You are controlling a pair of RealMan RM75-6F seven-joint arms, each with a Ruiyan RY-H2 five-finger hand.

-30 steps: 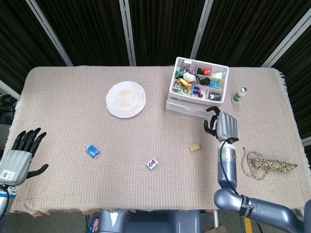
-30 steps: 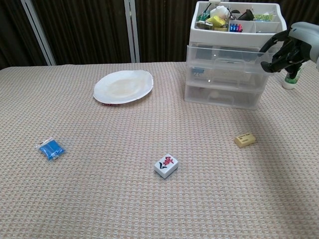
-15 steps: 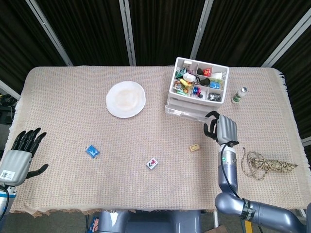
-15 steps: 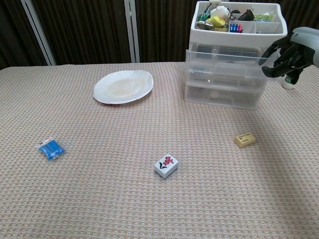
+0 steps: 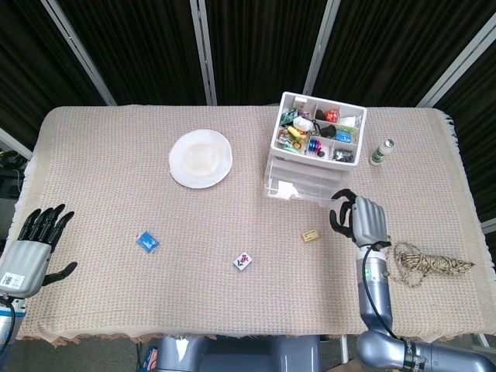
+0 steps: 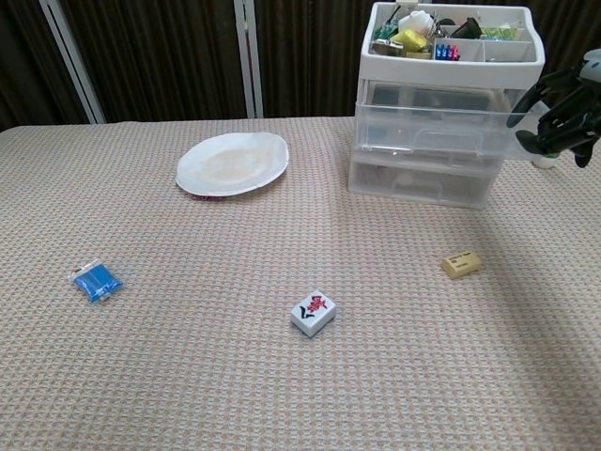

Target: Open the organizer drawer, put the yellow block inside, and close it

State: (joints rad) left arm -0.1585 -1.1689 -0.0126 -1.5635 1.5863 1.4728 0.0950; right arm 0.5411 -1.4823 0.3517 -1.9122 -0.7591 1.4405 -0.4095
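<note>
Since the earlier frame, right hand has drawn the clear plastic organizer's middle drawer outward, fingers hooked on its front; yellow block lies untouched; left hand rests open, fingers spread.

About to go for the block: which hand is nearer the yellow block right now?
Right. The right hand is just right of the yellow block, by the organizer drawer; the left hand sits at the table's far left edge.
</note>
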